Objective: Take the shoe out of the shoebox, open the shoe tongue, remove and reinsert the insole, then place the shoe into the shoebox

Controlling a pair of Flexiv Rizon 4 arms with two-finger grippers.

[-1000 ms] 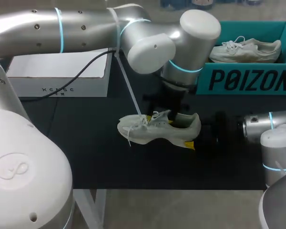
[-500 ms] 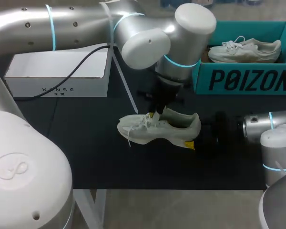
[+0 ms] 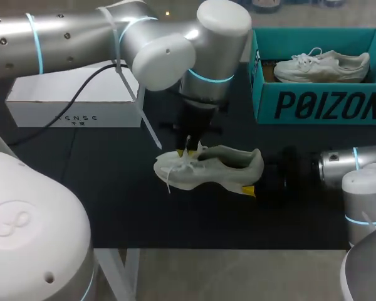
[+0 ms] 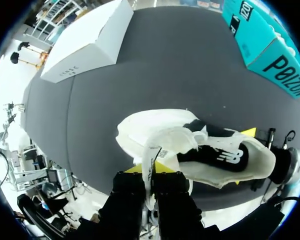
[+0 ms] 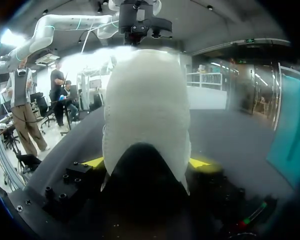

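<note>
The left end effector (image 4: 151, 185) was clenched on the tongue (image 4: 151, 162), apparently to open the shoe (image 3: 207, 169), which lay on the tabletop (image 3: 113, 188) before the box (image 3: 319, 103). The right end effector (image 3: 258, 180) gripped the heel (image 5: 145, 100), likely steadying it.

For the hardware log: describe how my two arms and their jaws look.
The left arm is a silver tube with rounded white joint caps, glowing cyan rings and a black cable trailing along it. The right arm is silver and white too, with cyan rings and a black wrist. Both jaws are black with yellow tips.
</note>
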